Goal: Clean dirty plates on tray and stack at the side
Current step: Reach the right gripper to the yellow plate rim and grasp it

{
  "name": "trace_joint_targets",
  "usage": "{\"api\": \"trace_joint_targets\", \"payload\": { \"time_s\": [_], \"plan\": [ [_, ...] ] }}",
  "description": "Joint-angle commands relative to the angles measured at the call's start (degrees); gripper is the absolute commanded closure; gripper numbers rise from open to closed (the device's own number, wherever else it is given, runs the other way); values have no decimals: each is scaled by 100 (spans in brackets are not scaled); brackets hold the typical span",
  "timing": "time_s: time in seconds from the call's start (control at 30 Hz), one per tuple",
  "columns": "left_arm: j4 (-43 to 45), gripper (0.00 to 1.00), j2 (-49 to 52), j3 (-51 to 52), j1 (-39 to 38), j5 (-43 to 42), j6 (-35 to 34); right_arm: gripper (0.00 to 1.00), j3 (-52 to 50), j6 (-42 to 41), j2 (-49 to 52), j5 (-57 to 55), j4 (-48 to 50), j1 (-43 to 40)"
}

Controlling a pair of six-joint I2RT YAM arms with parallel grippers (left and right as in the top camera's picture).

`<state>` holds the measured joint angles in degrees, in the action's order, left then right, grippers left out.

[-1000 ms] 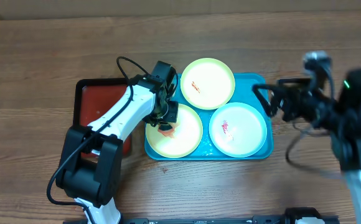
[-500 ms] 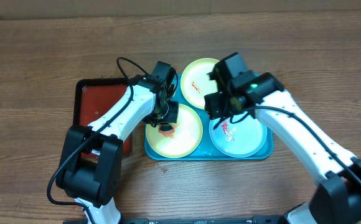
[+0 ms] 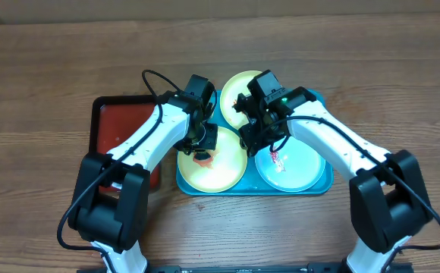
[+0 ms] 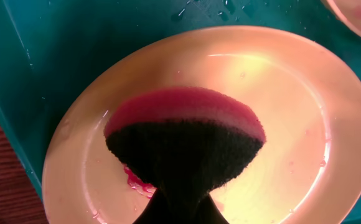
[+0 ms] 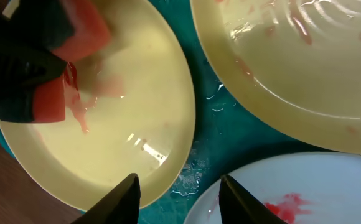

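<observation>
The turquoise tray [image 3: 317, 102] holds three plates. My left gripper [image 3: 202, 152] is shut on a red sponge with a black scouring side [image 4: 187, 137]. It presses the sponge on the front-left yellow-green plate [image 3: 224, 171], where a red smear shows beside it in the left wrist view. My right gripper [image 3: 254, 140] is open and empty, hovering over the gap between that plate [image 5: 137, 93] and the white plate [image 3: 300, 167], which has a red smear. The back yellow-green plate [image 3: 231, 91] is partly hidden under my right arm.
A smaller dark red tray with a black rim [image 3: 117, 125] lies on the wooden table left of the turquoise tray, partly under my left arm. Water drops lie on the tray floor [image 5: 208, 124] between the plates.
My right arm has swung in from the table's right edge to over the middle of the tray. My left gripper and the sponge have stayed in place.
</observation>
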<state>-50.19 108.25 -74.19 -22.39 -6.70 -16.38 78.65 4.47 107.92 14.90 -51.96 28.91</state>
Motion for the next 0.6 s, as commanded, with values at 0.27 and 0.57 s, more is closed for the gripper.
{"api": "trace_joint_targets", "payload": {
  "time_s": [0.27,0.57],
  "plan": [
    [-13,96,-142,-7,-13,-46,-52,61,144,673,446,175,177,2],
    [-57,96,-142,-7,-13,-131,-33,61,144,691,820,337,151,-4]
  ]
}}
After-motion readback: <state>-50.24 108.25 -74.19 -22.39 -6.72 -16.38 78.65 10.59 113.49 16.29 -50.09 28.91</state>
